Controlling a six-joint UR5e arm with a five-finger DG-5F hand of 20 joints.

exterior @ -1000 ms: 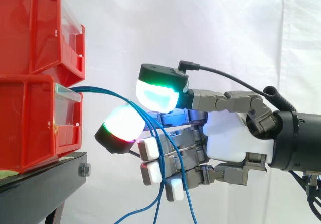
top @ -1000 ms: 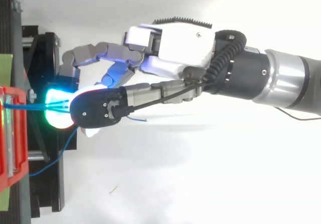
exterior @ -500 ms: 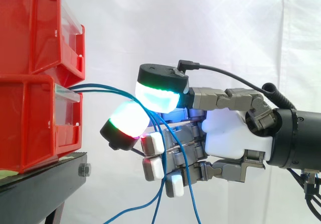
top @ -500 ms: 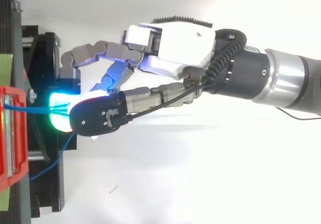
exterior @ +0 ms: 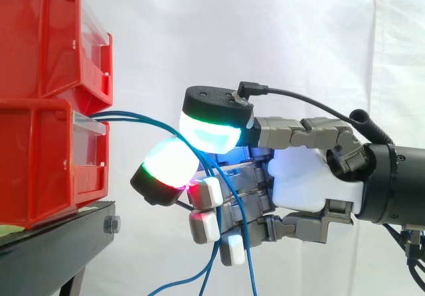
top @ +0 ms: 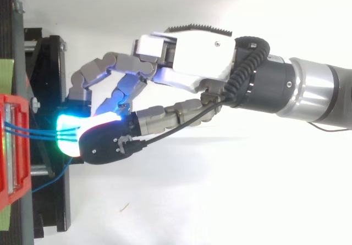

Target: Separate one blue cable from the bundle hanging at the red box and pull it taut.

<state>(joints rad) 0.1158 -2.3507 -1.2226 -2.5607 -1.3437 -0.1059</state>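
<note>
Several thin blue cables (exterior: 143,119) leave the lower red bin (exterior: 40,163), arc to the right and drop past the picture's bottom edge. My hand (exterior: 305,176) reaches in from the right. Two glowing pads (exterior: 209,133) close on the cables just right of the bin, one above and one below, and the cables run between them. The other fingers are curled behind the hanging strands. From above, three blue cables (top: 38,132) run side by side from the bin into the cyan glow under my hand (top: 192,53).
A second red bin (exterior: 46,37) is stacked on the lower one. Both rest on a black stand (exterior: 60,243) at the left. One loose blue strand (top: 52,176) trails over the stand. A white curtain hangs behind.
In the top view the pinching pads and the cables have slid sideways along the bin's front. In the side view the lower pad shifted a little under the cables.
</note>
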